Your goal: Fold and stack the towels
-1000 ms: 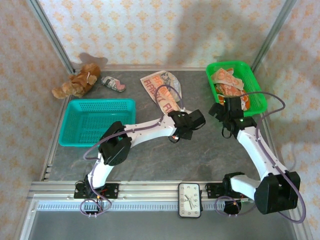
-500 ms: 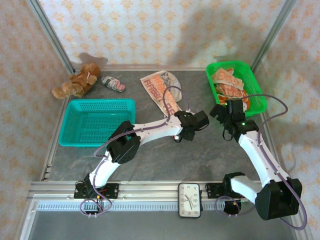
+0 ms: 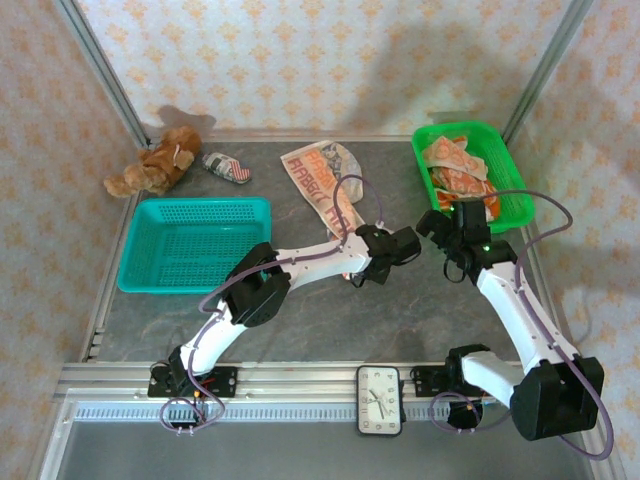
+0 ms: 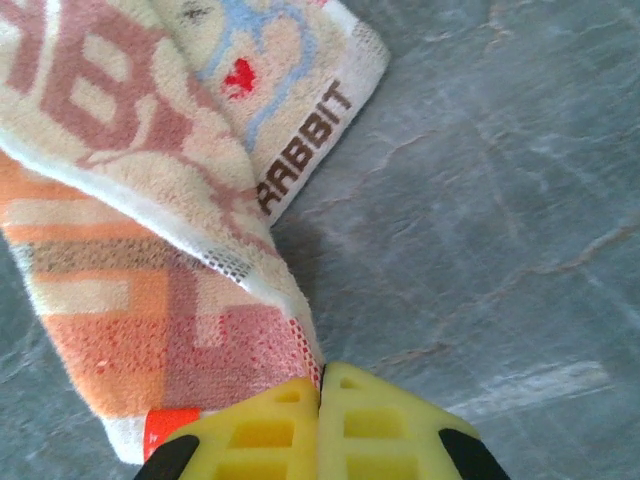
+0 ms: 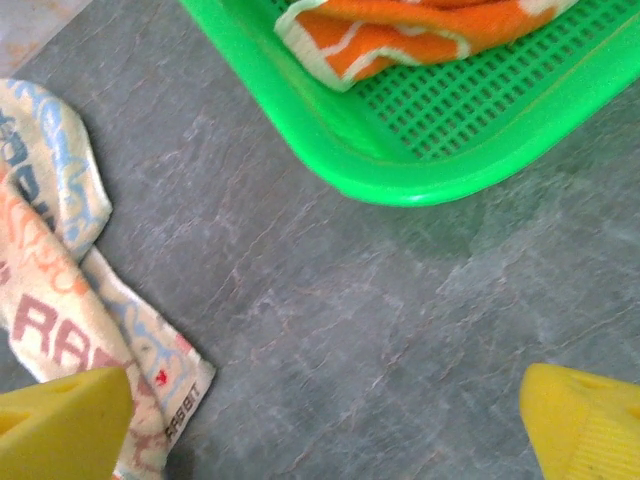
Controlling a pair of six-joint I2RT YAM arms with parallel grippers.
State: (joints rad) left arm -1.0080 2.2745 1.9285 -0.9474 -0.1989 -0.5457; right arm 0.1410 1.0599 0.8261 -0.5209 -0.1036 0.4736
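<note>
A cream and orange towel (image 3: 320,180) with "RABBIT" lettering lies stretched on the grey table, partly folded over itself. My left gripper (image 4: 322,372) is shut at its near end, and the towel's (image 4: 150,250) folded edge runs into the seam between the yellow fingertips. More towels (image 3: 455,165) lie crumpled in the green basket (image 3: 520,200), one mostly orange (image 5: 400,35). My right gripper (image 5: 330,430) hangs open above bare table between the basket's (image 5: 330,140) near corner and the flat towel (image 5: 60,280), holding nothing.
An empty teal basket (image 3: 195,245) sits at the left. A brown teddy bear (image 3: 155,165) and a small striped shoe (image 3: 228,167) lie at the back left. A clock (image 3: 379,400) rests on the front rail.
My left gripper has slid a little right along the towel's near end and closed on its edge. The right arm has shifted slightly.
</note>
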